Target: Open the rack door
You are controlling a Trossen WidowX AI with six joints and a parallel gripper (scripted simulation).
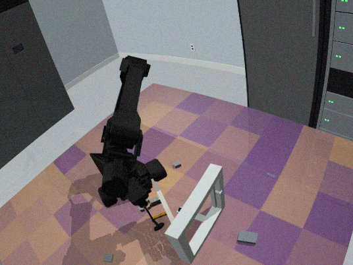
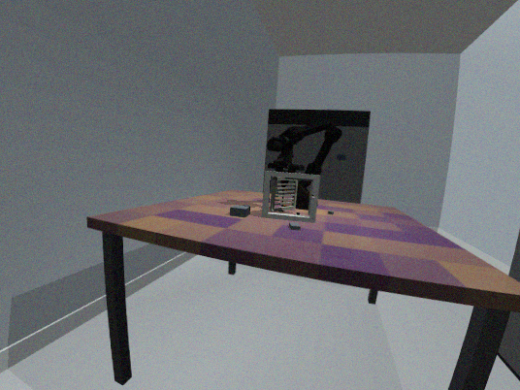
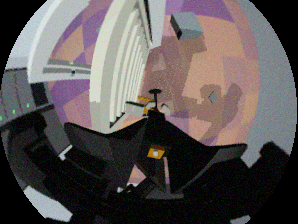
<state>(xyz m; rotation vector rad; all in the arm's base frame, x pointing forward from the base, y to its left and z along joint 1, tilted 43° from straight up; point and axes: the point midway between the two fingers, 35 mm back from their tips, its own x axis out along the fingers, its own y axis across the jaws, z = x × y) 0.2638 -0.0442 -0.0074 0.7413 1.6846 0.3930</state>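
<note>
the gripper's fingers are clamped on the black handle, whose round end sticks out past the fingertips; an orange bar lies just beside them; the slatted white door stands close by the fingers, swung out of its upright frame; a grey block sits on the table well apart from the fingers.
</note>
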